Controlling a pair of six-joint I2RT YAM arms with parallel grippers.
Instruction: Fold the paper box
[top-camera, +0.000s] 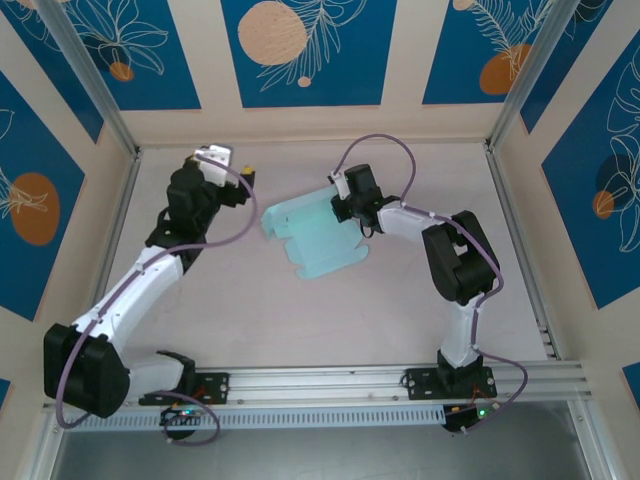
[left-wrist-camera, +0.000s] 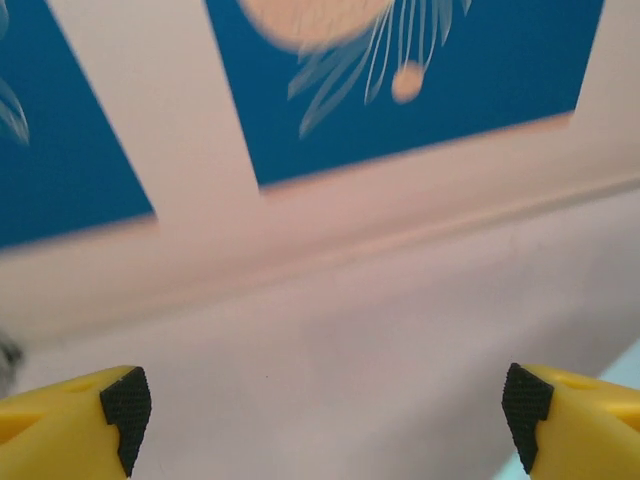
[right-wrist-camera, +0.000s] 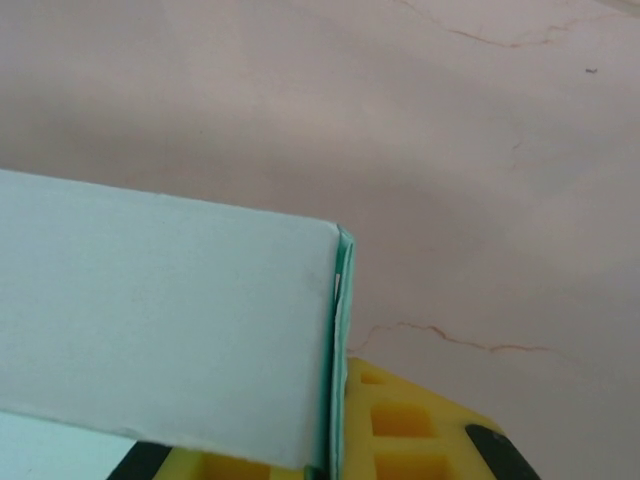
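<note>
Right gripper (top-camera: 339, 207): closed on the far right edge of the paper box (top-camera: 318, 240), as far as the views allow. In the right wrist view one yellow finger (right-wrist-camera: 405, 430) lies tight against a doubled edge of the pale blue card, and the opposite finger is hidden behind the panel. Left gripper (top-camera: 243, 178): jaws wide apart, holding nothing, near the back-left of the table (top-camera: 400, 310) and facing the back wall (top-camera: 300, 120). In the left wrist view its black pads (left-wrist-camera: 125, 408) sit at the two lower corners with bare table surface between them. Paper box: pale light-blue cutout sheet with flaps, lying about the middle of the table, somewhat toward the back wall, between the two grippers. It meets the right gripper and sits near but apart from the left one. The near portion lies flat, its stepped outline showing rounded tabs. The far right portion stands raised at the right gripper. Close up, that raised panel is a plain pale face ending in a straight fold, where two layers show edge-on. A pale blue sliver at the right margin of the left wrist view is too small to identify. Table: pale pinkish-grey, with faint crack-like lines. Back wall: cream, set with blue panels bearing peach discs and white leaf outlines. Metal rail (top-camera: 350, 378): along the near edge, carrying both arm bases.
</note>
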